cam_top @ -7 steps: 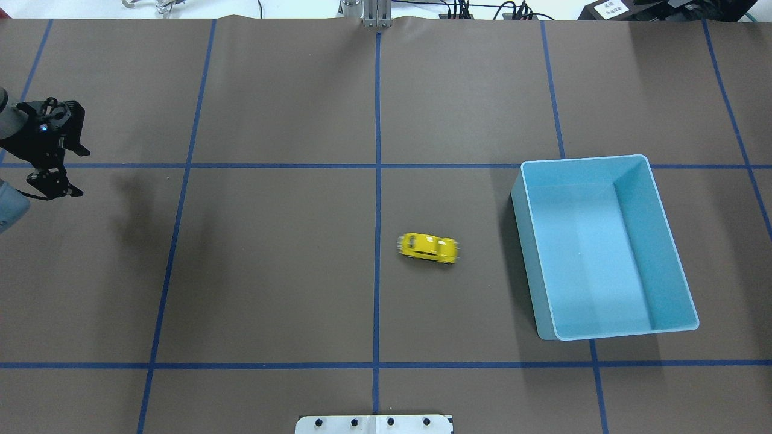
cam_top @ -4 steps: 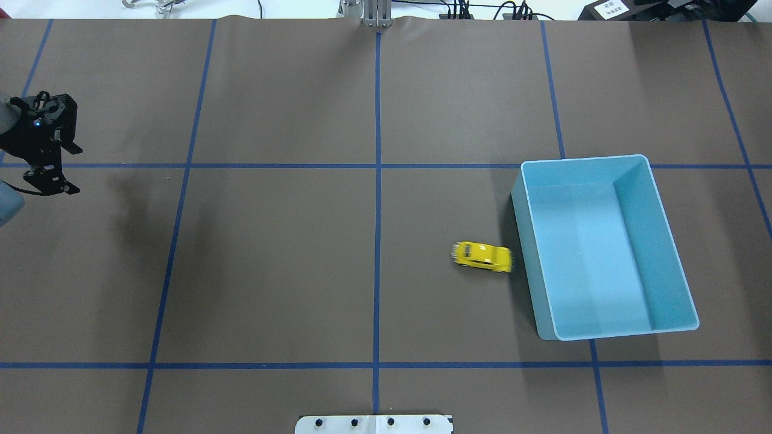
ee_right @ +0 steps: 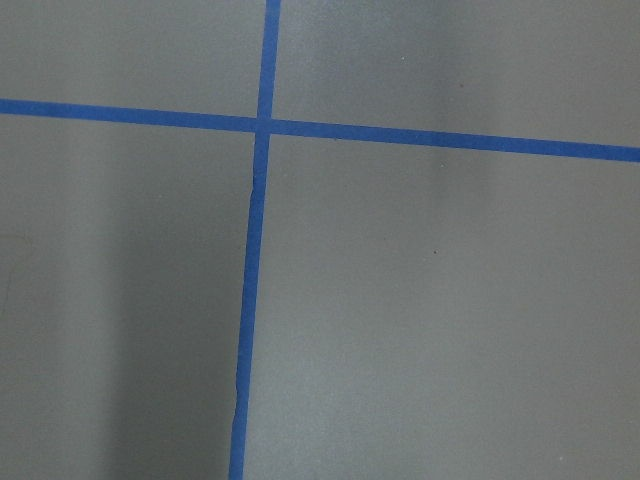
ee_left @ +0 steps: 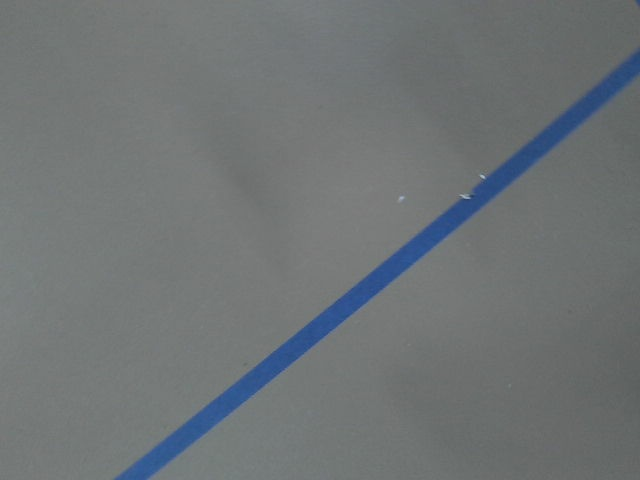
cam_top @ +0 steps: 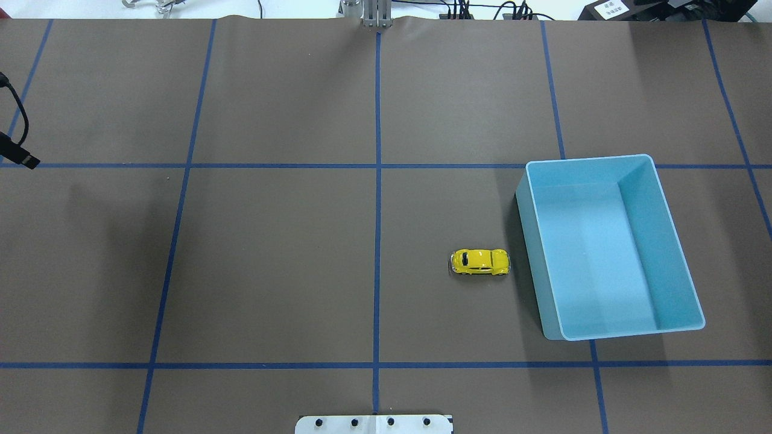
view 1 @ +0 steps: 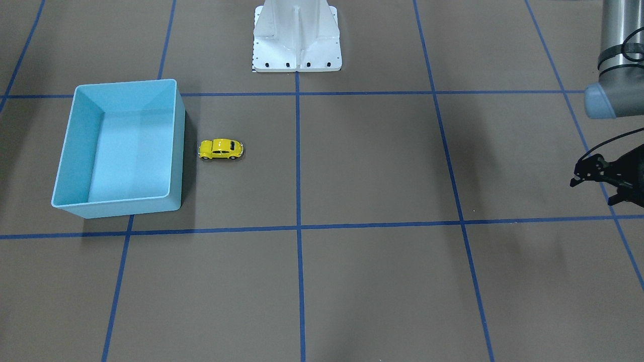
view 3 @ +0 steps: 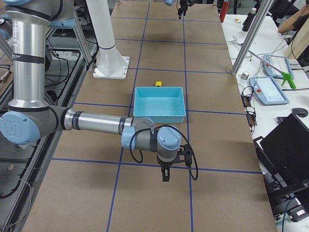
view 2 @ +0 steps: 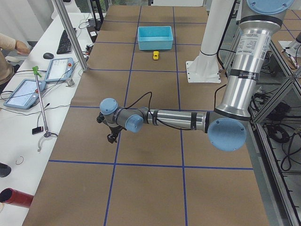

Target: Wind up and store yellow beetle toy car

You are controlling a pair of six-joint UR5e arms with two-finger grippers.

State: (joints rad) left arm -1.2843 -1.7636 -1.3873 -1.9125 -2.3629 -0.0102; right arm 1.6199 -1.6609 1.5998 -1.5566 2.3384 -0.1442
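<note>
Here is the table (cam_top: 271, 271), a brown mat ruled by blue tape lines (cam_top: 377, 211), filling the overhead view edge to edge. The left arm (view 2: 178, 118) lies low and long across the middle of the exterior left view. The right arm (view 3: 96, 122) reaches out the same way, low across the exterior right view. The white pedestal (view 1: 297, 35) stands at the top centre of the front-facing view. Next down in size is the light-blue bin (cam_top: 588, 158), sitting open-topped in the right half of the overhead view, slightly skewed to the grid. The left gripper (view 1: 592, 192) pokes in at the right edge of the front-facing view, partly cut off by the frame, jaws spread with nothing between them, hanging above the mat and well apart from bin and car. The right gripper (view 3: 164, 175) points down in the lower middle of the exterior right view, on the near side of the bin, and whether it is spread or closed cannot be told from there. Smallest of all is the yellow beetle toy car (cam_top: 480, 262), on its wheels on the mat right of centre in the overhead view. It sits side-on, just beside the bin's left wall with a thin strip of mat between them, outside the bin.
</note>
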